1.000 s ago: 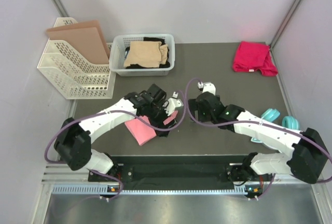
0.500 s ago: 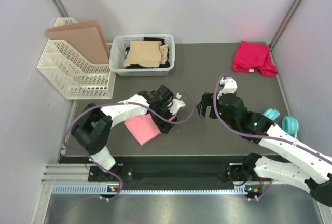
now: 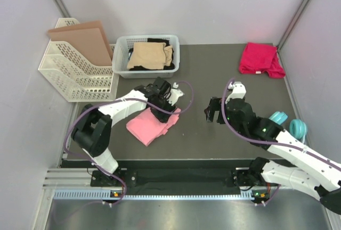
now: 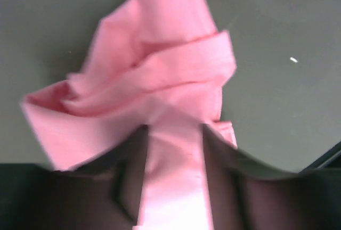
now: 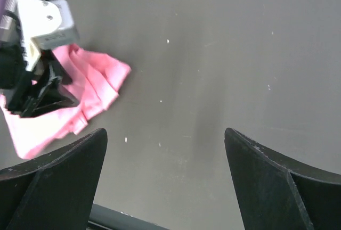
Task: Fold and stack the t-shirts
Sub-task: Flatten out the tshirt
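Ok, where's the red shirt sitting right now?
In the top view, the red shirt lies bunched in the far right corner of the table, well beyond the right gripper and the teal headband.

Robot lab cell; plain grey walls point(image 3: 186, 6), aluminium rail point(image 3: 176, 192), dark tabletop point(image 3: 213, 81).

No legible text, label, brand, number or sign in any view.
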